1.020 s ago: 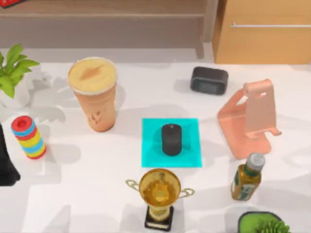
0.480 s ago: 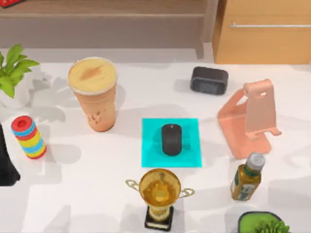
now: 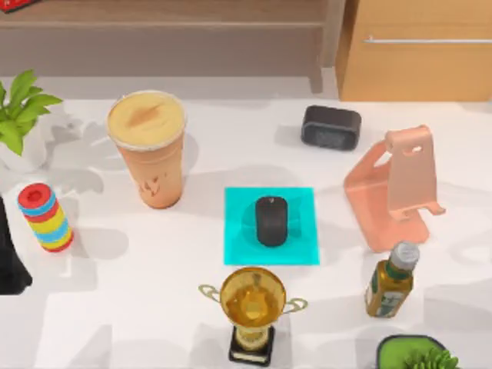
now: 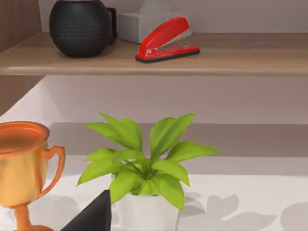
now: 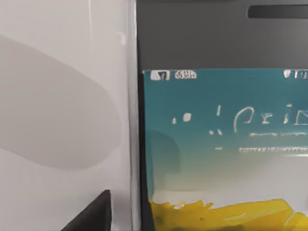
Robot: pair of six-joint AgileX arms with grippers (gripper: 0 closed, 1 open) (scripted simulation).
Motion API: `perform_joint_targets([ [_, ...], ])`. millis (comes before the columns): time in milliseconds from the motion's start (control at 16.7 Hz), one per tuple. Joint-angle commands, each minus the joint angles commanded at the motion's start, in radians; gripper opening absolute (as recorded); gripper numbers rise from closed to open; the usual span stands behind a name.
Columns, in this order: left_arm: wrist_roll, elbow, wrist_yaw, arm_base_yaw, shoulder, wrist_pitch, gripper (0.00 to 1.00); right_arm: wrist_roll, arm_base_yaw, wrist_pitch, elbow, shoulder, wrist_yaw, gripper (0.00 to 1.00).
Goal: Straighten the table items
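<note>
Mouse [image 3: 271,221] sits black on a cyan mat [image 3: 238,246] mid-table [image 3: 154,307], the tan cup [image 3: 150,150] upright to its left. Smartphone [image 5: 216,144] lies flat right under the right wrist camera; whether either gripper is clenched, I cannot tell

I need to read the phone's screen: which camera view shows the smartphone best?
The right wrist view: the smartphone lies close up on the white table, with its silver edge and lit screen visible. The other views give nothing to read of it.
</note>
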Motion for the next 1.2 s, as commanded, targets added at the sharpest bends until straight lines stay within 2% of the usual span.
perform_joint_targets([
  [300,0.0,0.0,0.0,0.0,0.0,0.0,1.0,0.0,0.0,0.0,0.0,0.0,0.0,0.02],
  [360,0.0,0.0,0.0,0.0,0.0,0.0,1.0,0.0,0.0,0.0,0.0,0.0,0.0,0.0],
  [780,0.0,0.0,0.0,0.0,0.0,0.0,1.0,0.0,0.0,0.0,0.0,0.0,0.0,0.0],
  [1200,0.0,0.0,0.0,0.0,0.0,0.0,1.0,0.0,-0.002,-0.169,0.078,-0.097,0.003,0.0],
])
